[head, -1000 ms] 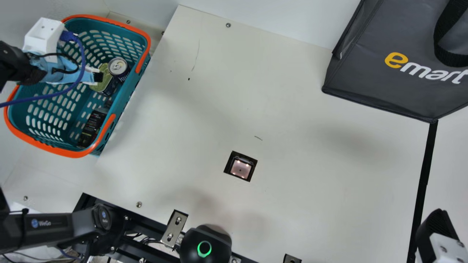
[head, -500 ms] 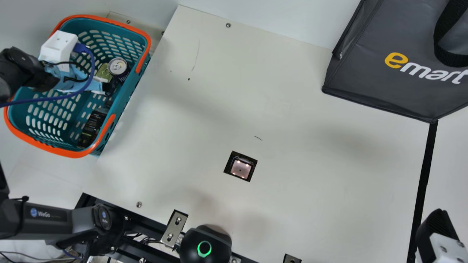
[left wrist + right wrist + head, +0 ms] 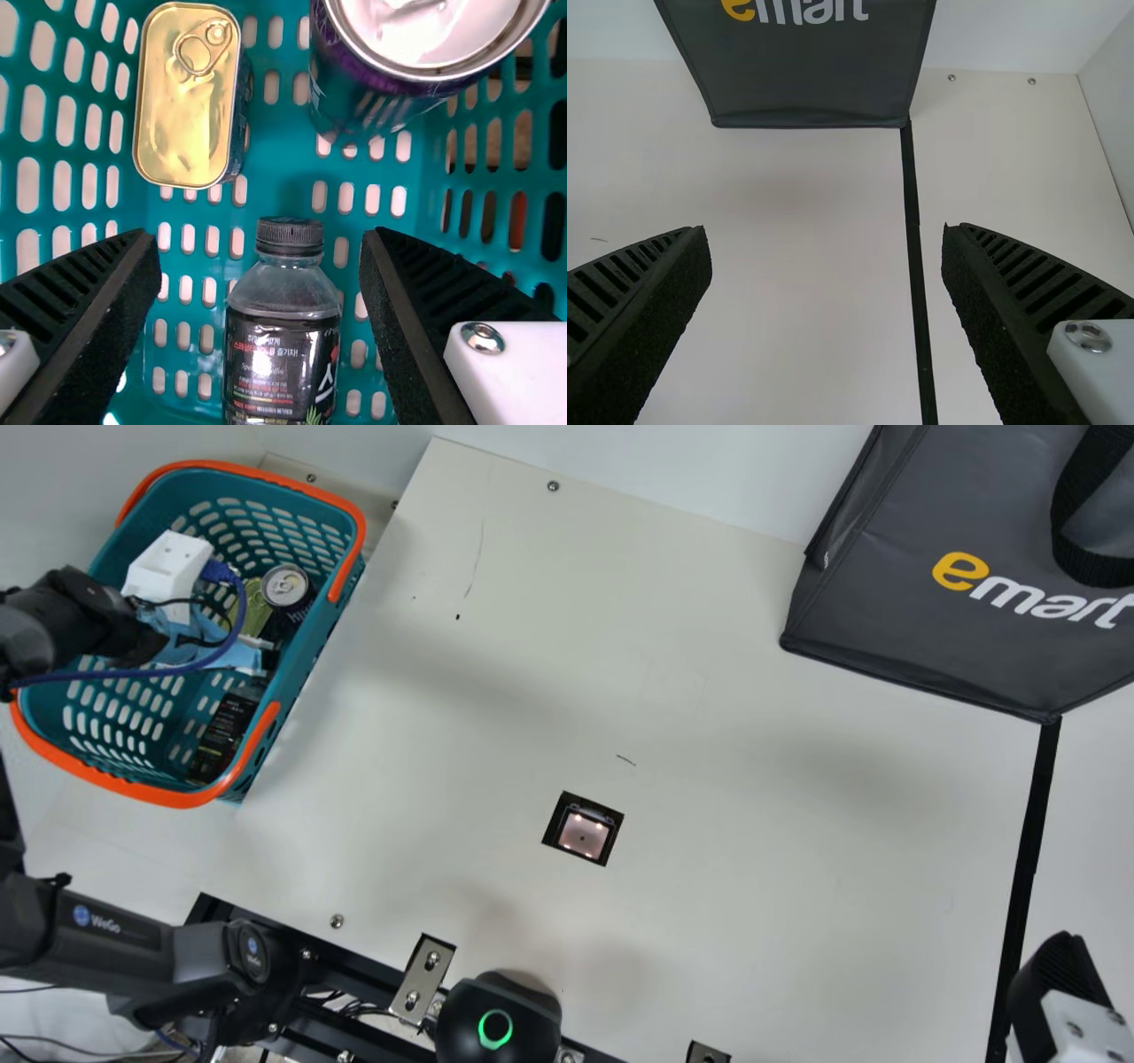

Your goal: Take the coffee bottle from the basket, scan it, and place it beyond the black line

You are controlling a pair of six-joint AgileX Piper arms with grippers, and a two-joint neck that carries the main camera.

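In the main view my left gripper [image 3: 257, 657] is inside the teal basket [image 3: 306, 664], above the coffee bottle [image 3: 221, 740] lying along the basket's near right part. The left wrist view has my left gripper [image 3: 259, 266] open, its fingers to either side of the dark-labelled coffee bottle [image 3: 282, 354] with black cap, not touching it. My right gripper [image 3: 1054, 965] is at the main view's lower right corner, by the black line [image 3: 1028, 850]. In the right wrist view my right gripper [image 3: 827, 266] stands open with nothing between its fingers; the black line [image 3: 915, 257] runs below.
Beside the bottle the basket holds a gold-topped tin [image 3: 184, 97] and a drink can [image 3: 390, 80]. The scanner window [image 3: 584, 834] is set into the table [image 3: 709, 903]. A dark grey bag [image 3: 921, 620] stands at the back right, at the black line's far end.
My left gripper has moved down within the basket, toward the bottle. The right arm has kept still.
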